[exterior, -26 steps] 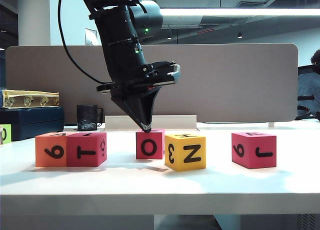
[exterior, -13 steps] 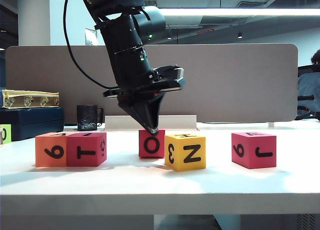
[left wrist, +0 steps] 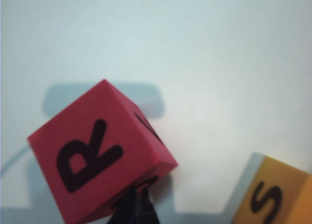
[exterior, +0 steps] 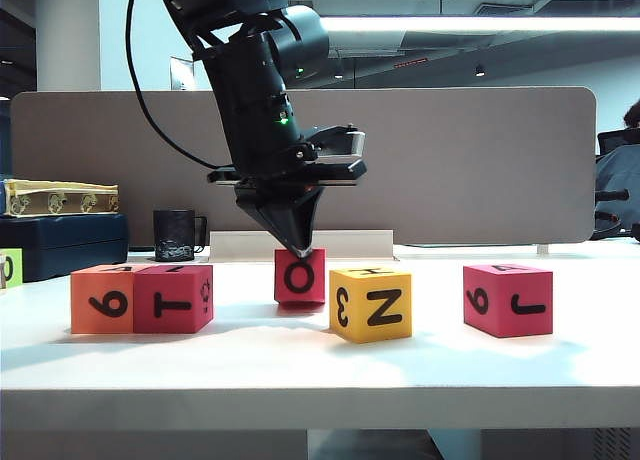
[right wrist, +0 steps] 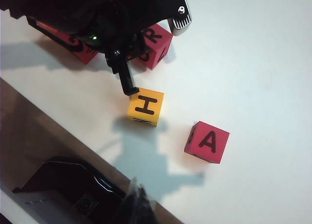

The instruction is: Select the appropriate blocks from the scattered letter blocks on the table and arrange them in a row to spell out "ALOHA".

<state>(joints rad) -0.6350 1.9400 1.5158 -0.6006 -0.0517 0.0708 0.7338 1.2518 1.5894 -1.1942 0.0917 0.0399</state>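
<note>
Six letter blocks stand on the white table (exterior: 300, 365). An orange block (exterior: 100, 298) touches a pink-red T block (exterior: 172, 298) at the left. The pink-red O block (exterior: 299, 277) sits mid-table, showing R on top (left wrist: 97, 151) (right wrist: 155, 44). In front of it to the right is the yellow block (exterior: 370, 303) with H on top (right wrist: 145, 106). The pink-red A block (exterior: 507, 299) (right wrist: 207, 142) is at the right. My left gripper (exterior: 300, 250) (left wrist: 136, 202) is shut, its tip pressed on the O block's top edge. My right gripper (right wrist: 138, 199) is shut, high over the table's edge and off the exterior view.
A black mug (exterior: 175, 235), a dark blue box (exterior: 60, 245) with a yellowish item on top and a lime-green block (exterior: 10, 267) stand at the back left. A grey partition (exterior: 470, 160) closes the rear. A dark object (right wrist: 68, 187) lies past the table edge under my right gripper.
The left gripper's tip has pushed the O block backward, away from the yellow block, and the wrist has tilted. The other blocks have not moved.
</note>
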